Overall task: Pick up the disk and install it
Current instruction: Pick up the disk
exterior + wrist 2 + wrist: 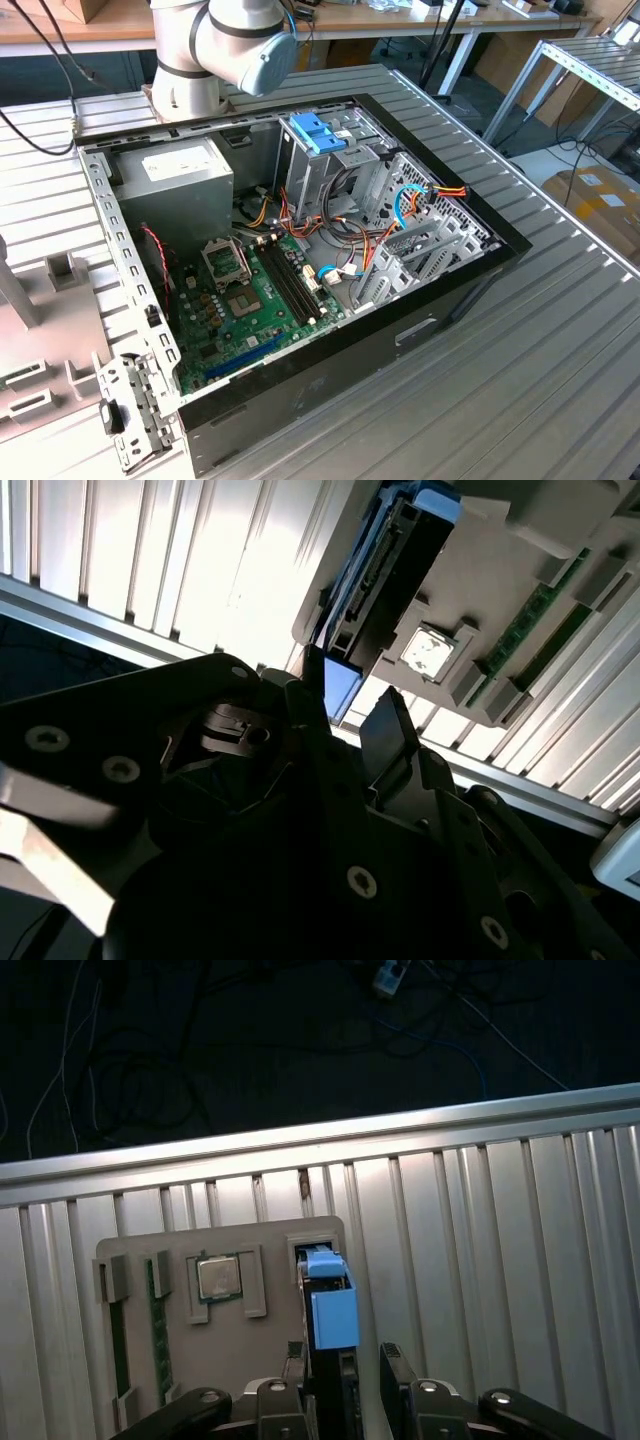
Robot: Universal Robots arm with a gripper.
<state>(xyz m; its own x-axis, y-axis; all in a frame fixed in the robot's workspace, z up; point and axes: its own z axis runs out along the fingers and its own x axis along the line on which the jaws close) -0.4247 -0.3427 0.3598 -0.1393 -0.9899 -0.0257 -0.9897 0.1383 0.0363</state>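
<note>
The gripper [342, 1360] hangs right over the disk [333, 1315]. Its two fingers [395, 1365] are apart, one on each flat side of the disk. I can see a little gap beside one finger, so I think it is not squeezing yet.

The step looks like the grab. To do it well, the fingers should close evenly on the two flat sides, not on the thin blue edge. The hold should be firm, so the disk cannot tip or slip. It sits in a snug slot, so a straight pull out of the slot would be best. A crooked pull could drag the holder along.

The disk stands on its edge. It is flat and dark, with a light blue frame around it. In the second wrist view the blue end [340, 688] sits between the fingers.

Just past the hand is the grey holder [230, 1345] the disk stands in. Beside the disk it also holds a square chip [218, 1278].

Under it all is the ribbed metal table [480, 1260]. Farther off lies the open computer case [330, 370].
</note>
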